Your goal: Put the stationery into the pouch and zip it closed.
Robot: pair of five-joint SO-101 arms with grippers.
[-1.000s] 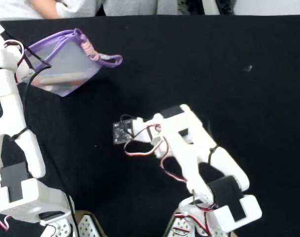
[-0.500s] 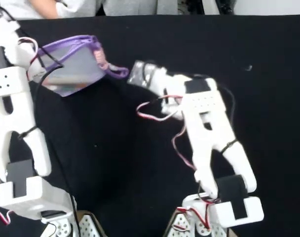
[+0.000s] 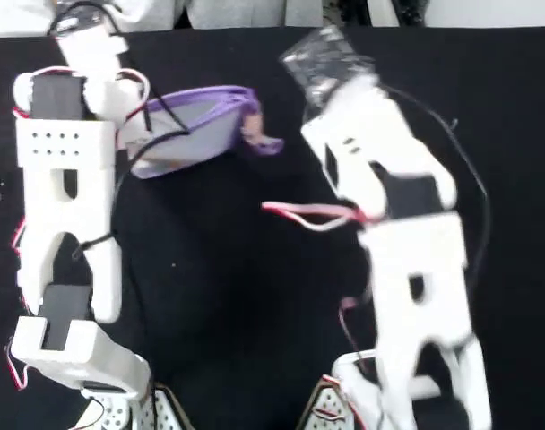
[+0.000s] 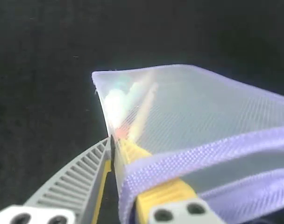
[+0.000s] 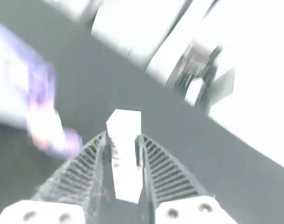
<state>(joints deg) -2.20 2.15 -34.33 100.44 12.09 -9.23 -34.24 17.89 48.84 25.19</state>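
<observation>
The right arm has swung up from mid-worktop to the top of the high view, beside the pouch at upper left. Its wrist view shows the right hand pinching a white block. The left hand grips the pouch's edge, with stationery inside.

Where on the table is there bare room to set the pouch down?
The black table is bare between the two arms, and again right of the right arm. Crowded toward the far edge, where the left gripper holds the pouch and the right gripper a white block nearby.
</observation>
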